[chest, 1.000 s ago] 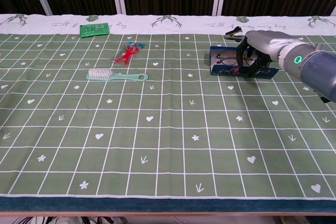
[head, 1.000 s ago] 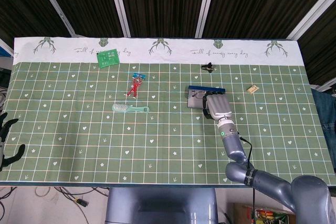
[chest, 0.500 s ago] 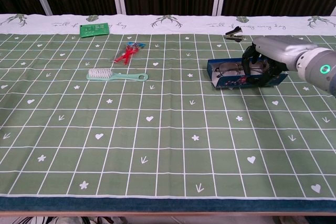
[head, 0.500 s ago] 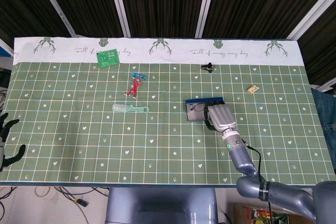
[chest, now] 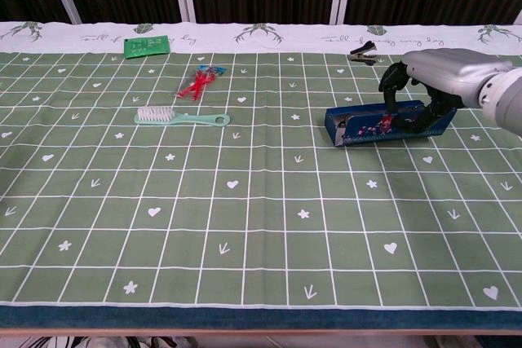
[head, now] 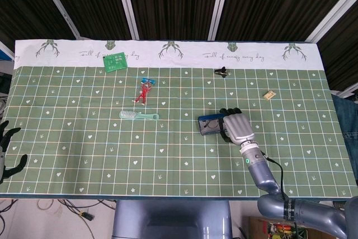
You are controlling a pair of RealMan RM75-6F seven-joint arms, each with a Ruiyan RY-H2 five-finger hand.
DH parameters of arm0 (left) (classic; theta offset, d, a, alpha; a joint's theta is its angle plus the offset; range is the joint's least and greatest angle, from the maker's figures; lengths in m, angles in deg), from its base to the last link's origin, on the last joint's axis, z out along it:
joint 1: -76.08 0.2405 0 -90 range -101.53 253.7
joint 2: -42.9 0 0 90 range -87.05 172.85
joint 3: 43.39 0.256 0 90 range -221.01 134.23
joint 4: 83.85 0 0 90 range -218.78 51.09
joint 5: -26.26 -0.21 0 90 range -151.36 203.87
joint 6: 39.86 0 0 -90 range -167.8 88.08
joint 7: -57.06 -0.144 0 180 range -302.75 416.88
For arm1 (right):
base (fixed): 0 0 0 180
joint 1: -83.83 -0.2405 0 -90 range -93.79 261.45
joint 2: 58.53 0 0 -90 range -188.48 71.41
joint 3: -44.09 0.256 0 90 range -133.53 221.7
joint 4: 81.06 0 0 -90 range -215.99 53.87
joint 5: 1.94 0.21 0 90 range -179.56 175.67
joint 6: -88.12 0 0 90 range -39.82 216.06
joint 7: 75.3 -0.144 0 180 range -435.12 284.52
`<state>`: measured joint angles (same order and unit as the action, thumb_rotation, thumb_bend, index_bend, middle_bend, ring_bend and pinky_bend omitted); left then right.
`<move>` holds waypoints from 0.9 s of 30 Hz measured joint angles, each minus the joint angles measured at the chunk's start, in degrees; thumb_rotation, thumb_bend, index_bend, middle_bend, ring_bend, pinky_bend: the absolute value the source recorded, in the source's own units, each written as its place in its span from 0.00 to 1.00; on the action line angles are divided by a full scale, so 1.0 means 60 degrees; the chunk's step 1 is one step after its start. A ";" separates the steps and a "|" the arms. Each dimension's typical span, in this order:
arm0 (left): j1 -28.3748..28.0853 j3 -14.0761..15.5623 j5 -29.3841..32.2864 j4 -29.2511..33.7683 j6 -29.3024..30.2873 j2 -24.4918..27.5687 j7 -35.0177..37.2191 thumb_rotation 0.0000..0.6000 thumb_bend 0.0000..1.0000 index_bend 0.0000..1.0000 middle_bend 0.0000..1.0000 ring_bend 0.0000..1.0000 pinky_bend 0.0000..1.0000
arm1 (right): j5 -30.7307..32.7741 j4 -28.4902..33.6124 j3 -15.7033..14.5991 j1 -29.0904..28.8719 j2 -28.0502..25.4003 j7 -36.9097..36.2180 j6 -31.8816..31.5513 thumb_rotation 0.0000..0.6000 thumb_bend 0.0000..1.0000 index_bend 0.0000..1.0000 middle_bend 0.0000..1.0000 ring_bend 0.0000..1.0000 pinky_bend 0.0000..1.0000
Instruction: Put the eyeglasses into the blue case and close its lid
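Note:
The blue case (head: pixel 210 125) (chest: pixel 373 124) lies right of the table's middle with its lid still partly open. The eyeglasses show inside it in the head view. My right hand (head: pixel 237 127) (chest: pixel 432 81) is curled over the case's right end, fingers (chest: pixel 390 87) reaching down over the lid and the far side, holding it. My left hand (head: pixel 5 150) hangs at the far left edge of the head view, off the table, fingers spread and holding nothing.
A teal brush (head: pixel 139 115) (chest: pixel 181 116) and a red toy figure (head: pixel 143 91) (chest: pixel 198 84) lie left of centre. A green card (head: pixel 115 61) (chest: pixel 147 45), a black clip (head: pixel 222 71) (chest: pixel 364 53) and a small beige block (head: pixel 270 95) sit toward the far edge.
My right hand has drawn the case toward the near edge. The lid, open a second ago with the eyeglasses showing inside, has not yet closed over them.

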<state>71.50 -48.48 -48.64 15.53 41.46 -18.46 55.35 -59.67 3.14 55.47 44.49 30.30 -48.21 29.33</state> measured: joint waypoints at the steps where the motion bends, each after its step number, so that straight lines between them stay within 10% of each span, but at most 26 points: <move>1: 0.0000 -0.0001 0.0001 -0.0001 0.0001 0.0002 0.0001 1.00 0.35 0.17 0.00 0.00 0.00 | 0.0058 -0.0043 0.0020 -0.0034 0.0018 0.0024 0.0045 1.00 0.54 0.69 0.23 0.23 0.21; 27: 0.0000 -0.0019 0.0028 -0.0026 0.0000 0.0009 0.0018 1.00 0.35 0.17 0.00 0.00 0.00 | 0.1756 -0.0656 0.0664 -0.1208 0.0228 0.1192 0.0611 1.00 0.54 0.70 0.21 0.19 0.21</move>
<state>71.50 -48.59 -48.47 15.37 41.46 -18.41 55.46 -49.13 -0.79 59.46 37.24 31.66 -41.06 33.00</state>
